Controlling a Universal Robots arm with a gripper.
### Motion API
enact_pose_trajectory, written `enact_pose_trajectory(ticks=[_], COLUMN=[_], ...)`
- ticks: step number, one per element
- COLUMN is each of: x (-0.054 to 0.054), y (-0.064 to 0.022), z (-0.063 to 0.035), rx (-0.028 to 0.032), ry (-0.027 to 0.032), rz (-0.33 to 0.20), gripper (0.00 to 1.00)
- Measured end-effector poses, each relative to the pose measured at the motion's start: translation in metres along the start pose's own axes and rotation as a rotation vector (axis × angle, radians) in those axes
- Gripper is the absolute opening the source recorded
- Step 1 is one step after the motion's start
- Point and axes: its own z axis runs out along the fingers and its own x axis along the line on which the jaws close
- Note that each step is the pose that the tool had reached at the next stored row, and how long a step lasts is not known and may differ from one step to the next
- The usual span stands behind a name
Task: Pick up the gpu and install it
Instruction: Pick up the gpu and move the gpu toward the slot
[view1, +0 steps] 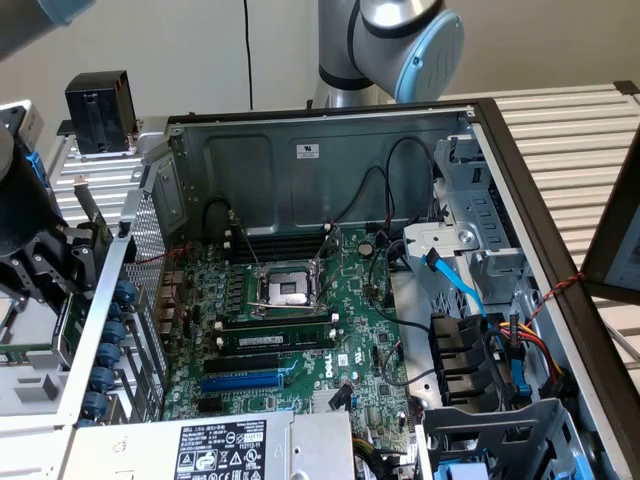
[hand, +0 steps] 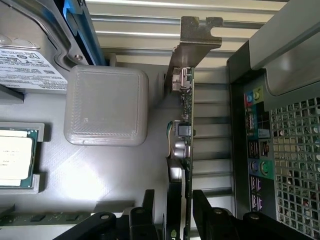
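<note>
The gpu (hand: 188, 145) is seen edge-on as a thin green card with small components, its silvery metal bracket (hand: 197, 35) at the far end over the slatted table. My gripper (hand: 175, 207) has one dark finger (hand: 149, 212) on each side of the card's near end and is not yet shut on it. In the exterior view my gripper (view1: 45, 265) hangs outside the computer case (view1: 330, 115), at that view's left, beside the case's perforated rear wall.
Inside the case lie the green motherboard (view1: 300, 330) with a blue slot (view1: 245, 382), memory sticks and cables. A grey printed block (hand: 105, 105), a processor (hand: 15, 155) and a hard drive (hand: 25, 65) flank the card. The case's rear port panel (hand: 260, 150) is close by.
</note>
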Motion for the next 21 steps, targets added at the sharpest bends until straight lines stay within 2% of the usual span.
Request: enact_pose_trajectory(ticks=[2, 4, 5, 6, 14, 15, 16, 21], x=[-0.0001, -0.0002, -0.0002, -0.0002, -0.0005, -0.0005, -0.0005, -0.0006], y=[0.0, -0.0001, 0.0, -0.0001, -0.0003, -0.0006, -0.0007, -0.0012], z=[-0.0001, -0.0001, 0.0, -0.0001, 0.0, -0.0001, -0.0001, -0.0001], rx=[-0.003, -0.0128, -0.0211, -0.0254, -0.0261, -0.026, -0.0259, -0.0212], ry=[0.0002, 0.0005, 0.0007, 0.0009, 0.0008, 0.0008, 0.0008, 0.0003], rz=[0.0, 0.002, 0.003, 0.003, 0.004, 0.004, 0.004, 0.005], gripper=[0.44, 0.44, 0.44, 0.44, 0.41, 0.34, 0.34, 0.34])
